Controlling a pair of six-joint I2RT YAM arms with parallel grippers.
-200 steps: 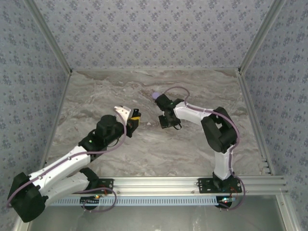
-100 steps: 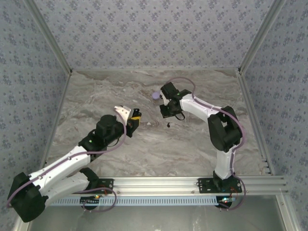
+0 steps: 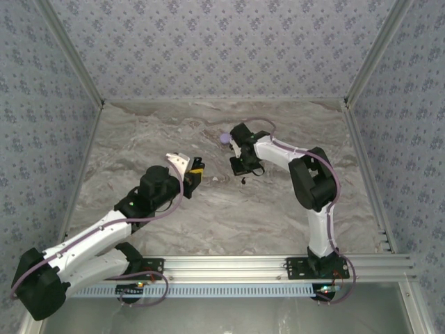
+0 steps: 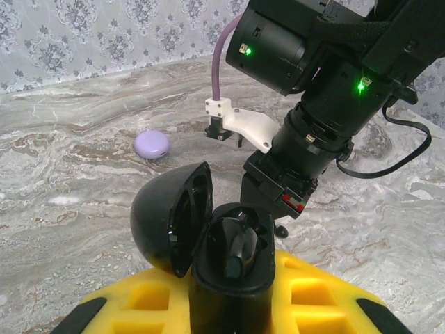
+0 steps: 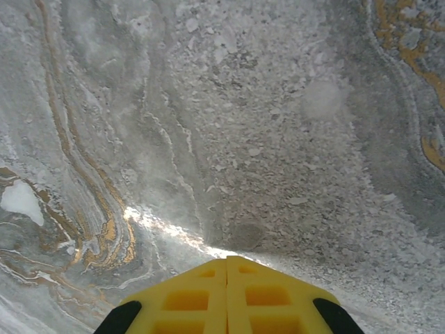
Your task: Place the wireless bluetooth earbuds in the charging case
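My left gripper [image 3: 197, 172] is shut on the black charging case [image 4: 233, 278], holding it upright with its lid [image 4: 170, 226] swung open to the left. One black earbud [image 4: 240, 252] sits inside the case. A second earbud [image 3: 244, 181] lies loose on the marble, and shows as a small black speck [image 4: 281, 230] just below my right gripper [image 3: 240, 167]. In the right wrist view, the right gripper [image 5: 227, 259] points down at bare marble, its yellow fingers pressed together with nothing between them.
A small lilac round disc [image 3: 224, 138] rests on the table [image 3: 139, 139] behind the right gripper, left of it in the left wrist view [image 4: 151, 144]. Patterned walls close the table on three sides. A metal rail [image 3: 229, 264] runs along the near edge.
The right gripper has closed and drawn back toward the far side, holding nothing. The loose earbud now lies uncovered on the marble. The left arm has not moved.
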